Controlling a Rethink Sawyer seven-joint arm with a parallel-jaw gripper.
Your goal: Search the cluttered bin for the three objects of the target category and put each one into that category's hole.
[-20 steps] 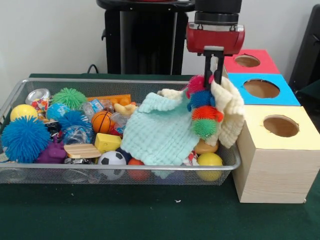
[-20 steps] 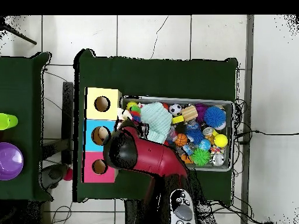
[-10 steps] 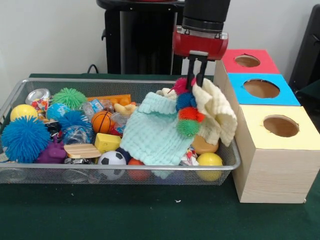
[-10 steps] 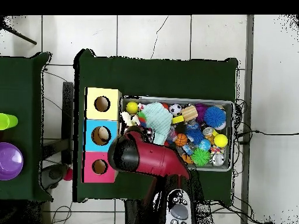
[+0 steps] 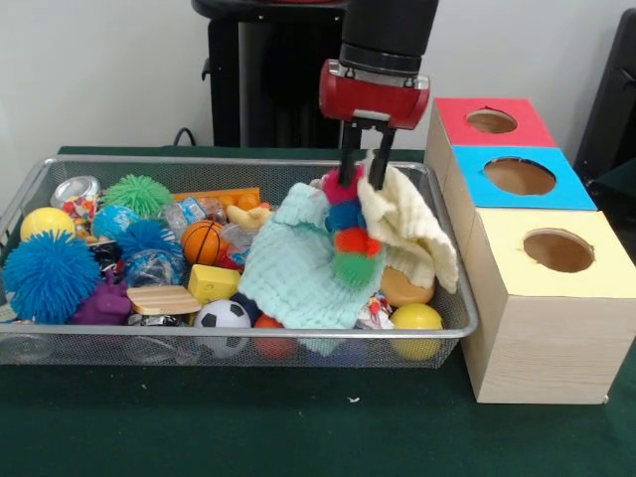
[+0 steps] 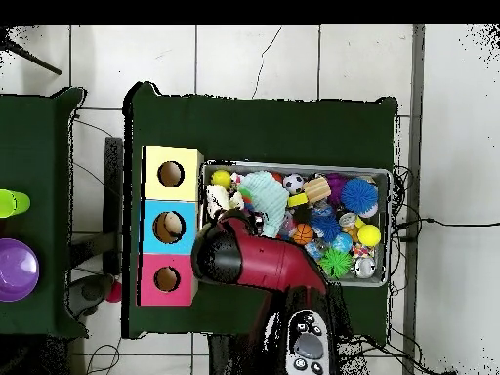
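My gripper [image 5: 362,175] hangs over the right part of the wire bin [image 5: 40,171]. It is starting to open on a fuzzy caterpillar toy [image 5: 346,229] of pink, blue, red and green balls. A cream cloth [image 5: 409,227] is caught in the same grasp and drapes to its right. Both dangle just above a mint green cloth [image 5: 298,263]. Three boxes with holes stand right of the bin: red [image 5: 522,119], blue [image 5: 556,184] and yellow [image 5: 586,260]. In the overhead view the red arm [image 6: 239,256] covers the gripper; the cream cloth [image 6: 217,202] and mint cloth [image 6: 266,198] show beside it.
The bin holds several toys: a spiky blue ball [image 5: 48,275], a green spiky ball [image 5: 137,194], a small basketball [image 5: 202,241], a football [image 5: 222,318], yellow balls [image 5: 417,318], a wooden block [image 5: 164,299]. Overhead, a second table [image 6: 34,195] carries a purple bowl [image 6: 17,270].
The gripper has carried the caterpillar toy and cream cloth leftward in the front view, away from the boxes and back over the bin, sinking slightly.
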